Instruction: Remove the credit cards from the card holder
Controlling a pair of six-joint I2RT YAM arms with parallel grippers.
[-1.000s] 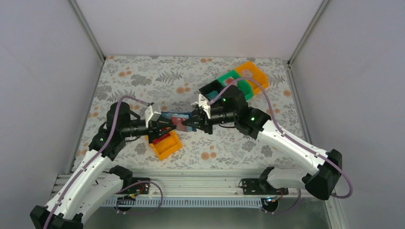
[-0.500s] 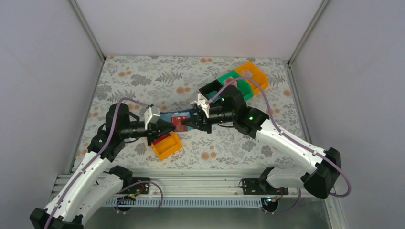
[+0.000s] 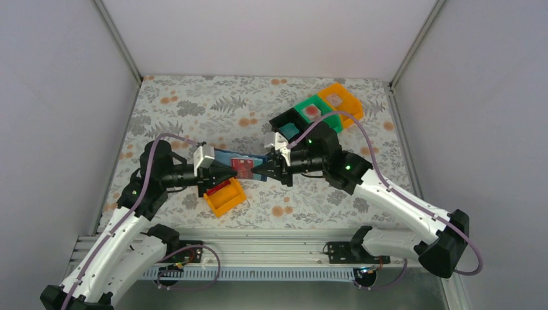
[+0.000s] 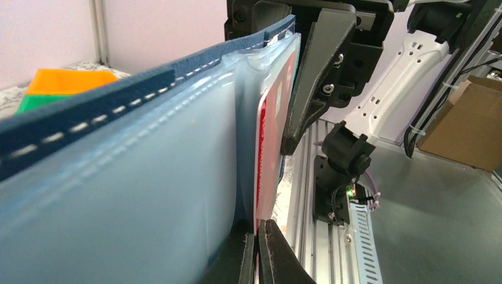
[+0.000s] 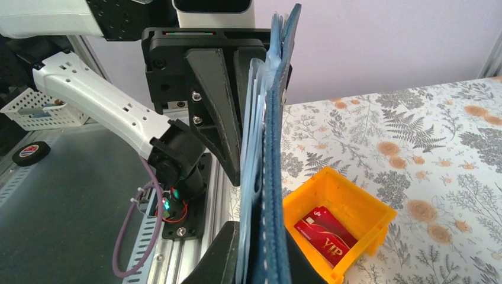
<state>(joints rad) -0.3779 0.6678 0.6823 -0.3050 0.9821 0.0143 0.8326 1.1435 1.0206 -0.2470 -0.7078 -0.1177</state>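
The card holder (image 3: 227,157) is a navy wallet with pale blue sleeves, held in the air between both grippers. My right gripper (image 3: 270,169) is shut on its edge, seen up close in the right wrist view (image 5: 275,148). My left gripper (image 3: 223,173) is shut on the edge of a red credit card (image 3: 243,166) that sticks partly out of a sleeve (image 4: 148,195). In the left wrist view the jaws (image 4: 258,248) pinch the red card (image 4: 269,154). Another red card (image 5: 322,234) lies in the small orange bin (image 5: 367,210).
The small orange bin (image 3: 223,197) sits on the floral table just under the left gripper. At the back right stand a black bin (image 3: 282,121) with a teal card, a green bin (image 3: 321,116) with a reddish card, and an orange bin (image 3: 349,103) with a pale card.
My right arm has shifted a little right with the wallet. The left gripper has closed on the red card, which shows more between the grippers.
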